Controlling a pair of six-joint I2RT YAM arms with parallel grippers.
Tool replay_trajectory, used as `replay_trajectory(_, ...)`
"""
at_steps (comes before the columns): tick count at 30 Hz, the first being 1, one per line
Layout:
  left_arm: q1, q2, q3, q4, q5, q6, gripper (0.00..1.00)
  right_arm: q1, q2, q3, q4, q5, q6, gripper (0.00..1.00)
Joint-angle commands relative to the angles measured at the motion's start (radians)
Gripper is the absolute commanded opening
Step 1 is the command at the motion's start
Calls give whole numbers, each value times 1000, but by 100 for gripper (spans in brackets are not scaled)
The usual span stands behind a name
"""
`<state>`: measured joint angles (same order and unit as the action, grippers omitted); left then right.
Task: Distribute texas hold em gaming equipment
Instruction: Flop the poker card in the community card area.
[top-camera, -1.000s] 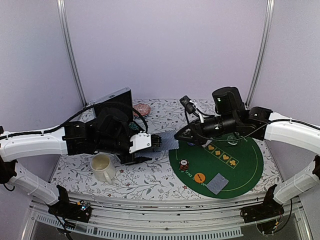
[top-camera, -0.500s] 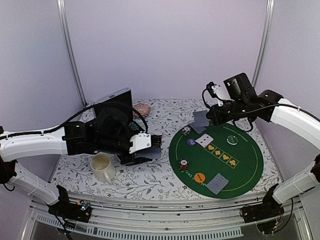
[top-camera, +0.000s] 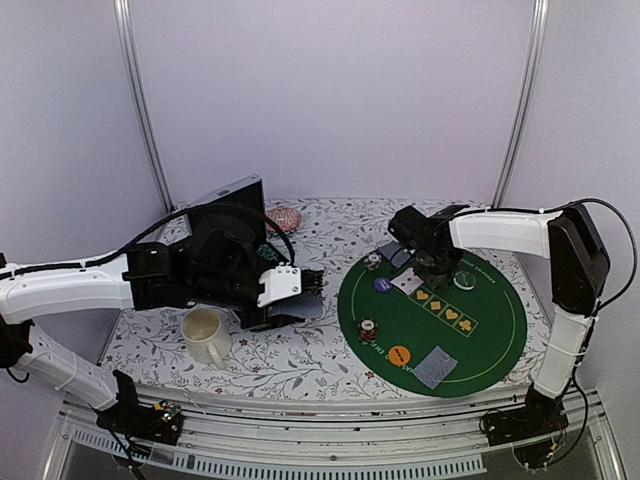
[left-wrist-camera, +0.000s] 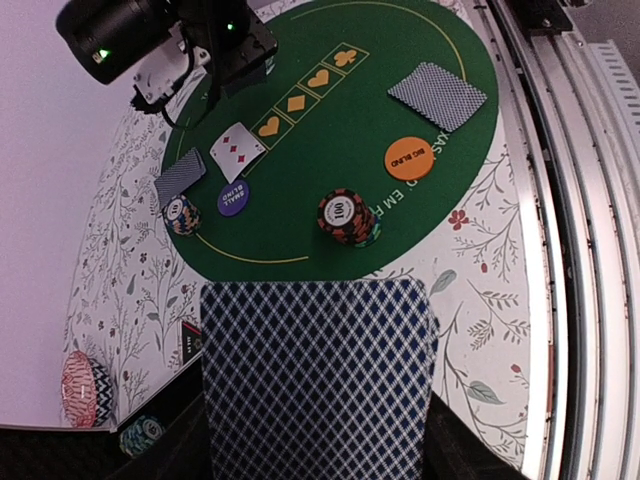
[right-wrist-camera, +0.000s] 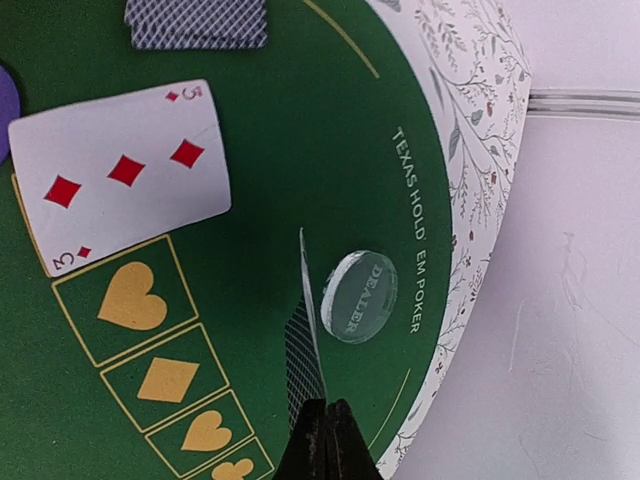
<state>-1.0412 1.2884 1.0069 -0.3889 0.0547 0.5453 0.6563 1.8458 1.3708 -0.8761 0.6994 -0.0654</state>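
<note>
On the worktop's right half, green poker mat (top-camera: 490, 322): right tool (right-wrist-camera: 327, 422) clenched on one playing card (right-wrist-camera: 311, 318), edge-on over the mat's far side, beside clear dealer disc (right-wrist-camera: 360, 296); left tool (top-camera: 304, 295), mid-worktop, grasping card deck (left-wrist-camera: 316, 382).

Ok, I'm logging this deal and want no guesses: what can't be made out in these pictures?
- Face of the blue-backed playing card in the right hand: edge-on in the right wrist view; the arm covers it in the top view.
- Grip of the left hand: left wrist view, hidden behind the blue diamond-backed card deck.
- Blue-backed face-down pile: right wrist view, cut by the top edge.
</note>
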Motion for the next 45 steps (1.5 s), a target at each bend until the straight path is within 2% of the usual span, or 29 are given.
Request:
replay_trajectory(1, 8, -18, 1, 10, 9, -4, 61, 19, 88, -36, -4, 20, -42, 2)
replay_trajectory(10, 9, -17, -1, 10, 10, -2, 61, 64, 153, -78, 98, -189, -137, 2)
replay_trajectory(16, 10, -22, -2, 10, 15, -1, 61, 64, 177, -64, 115, -239, -159, 2)
replay_trajectory(45, 9, -31, -7, 8, 2, 4, 61, 45, 248, 36, 59, -321, -57, 3)
